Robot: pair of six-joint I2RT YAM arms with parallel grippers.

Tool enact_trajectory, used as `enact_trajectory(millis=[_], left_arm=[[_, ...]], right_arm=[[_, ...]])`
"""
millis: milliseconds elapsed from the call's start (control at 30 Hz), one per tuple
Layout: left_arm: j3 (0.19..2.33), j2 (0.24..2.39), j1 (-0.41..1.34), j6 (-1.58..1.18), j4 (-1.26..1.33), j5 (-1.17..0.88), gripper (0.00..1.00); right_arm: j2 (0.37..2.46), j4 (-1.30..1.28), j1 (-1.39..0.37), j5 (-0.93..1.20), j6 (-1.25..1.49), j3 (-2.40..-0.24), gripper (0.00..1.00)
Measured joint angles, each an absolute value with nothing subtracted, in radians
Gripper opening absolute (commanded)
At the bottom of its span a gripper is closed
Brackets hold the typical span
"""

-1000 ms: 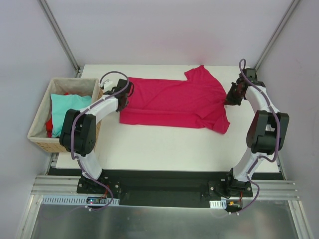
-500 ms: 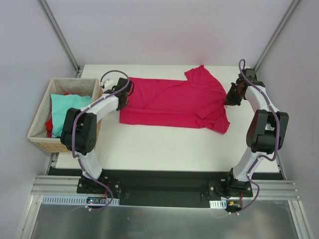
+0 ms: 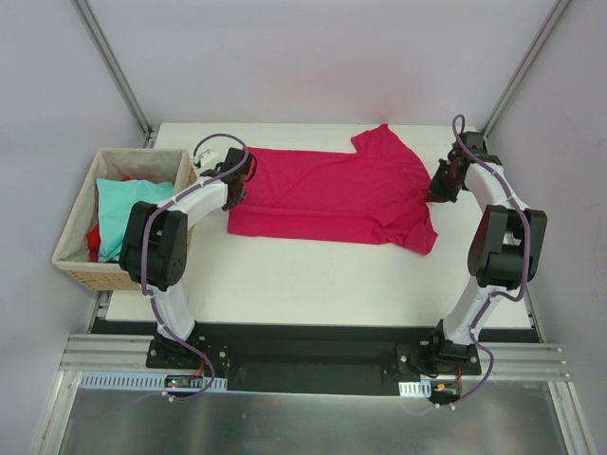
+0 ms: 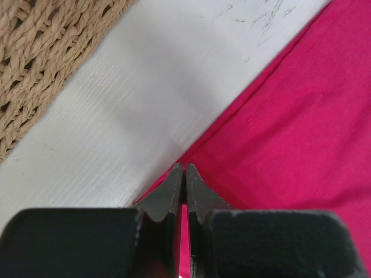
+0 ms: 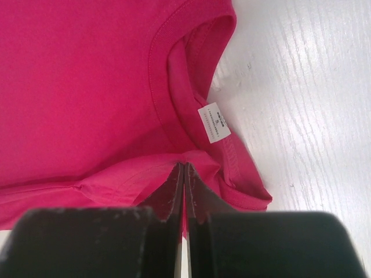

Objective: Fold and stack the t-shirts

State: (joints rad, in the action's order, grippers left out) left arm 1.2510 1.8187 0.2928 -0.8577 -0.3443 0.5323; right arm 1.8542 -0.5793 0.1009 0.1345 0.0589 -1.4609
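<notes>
Item one: crimson-magenta short-sleeved cloth t-shirt [image 3: 332, 194], laid out sideways on the white surface [image 3: 313, 275], hem to the left, collar to the right, one sleeve pointing far, the other near-right. It lies mostly flat and in two layers, with the neck label showing at the collar; a lengthwise fold is made in it. Item two: left gripper [image 4: 182, 174], jaws together, tips set on the near-left corner of the hem just beside the basket, apparently pinching the edge of the cloth. Item three: right gripper [image 5: 183, 169], jaws together at the shoulder beside the collar, where a small ridge of cloth runs up into the tips, which reads as a pinch on the fabric. Item four: woven wicker basket [image 3: 71, 242], standing off the left edge of the surface, near the left arm. Item five: light teal cloth t-shirt [image 3: 128, 204], bunched inside the basket, uppermost. Item six: red cloth t-shirt [image 3: 93, 237], mostly hidden under the teal one, showing only at the basket's left side. Progress, as judged: early. One garment is held at both ends, its first fold laid down; two wait unfolded in the basket; no stack exists anywhere on the surface. Remaining: finish folding the first shirt, then draw out, spread and fold the other two, and pile all three.
</notes>
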Motion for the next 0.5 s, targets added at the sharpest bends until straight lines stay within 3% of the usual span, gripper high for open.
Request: enact_trajectory(millis=[500], left_arm=[[1.253, 1.848, 0.293, -0.855, -0.344, 0.532, 0.00]], right_arm=[[1.885, -0.559, 0.101, 0.131, 0.059, -1.460, 0.00]])
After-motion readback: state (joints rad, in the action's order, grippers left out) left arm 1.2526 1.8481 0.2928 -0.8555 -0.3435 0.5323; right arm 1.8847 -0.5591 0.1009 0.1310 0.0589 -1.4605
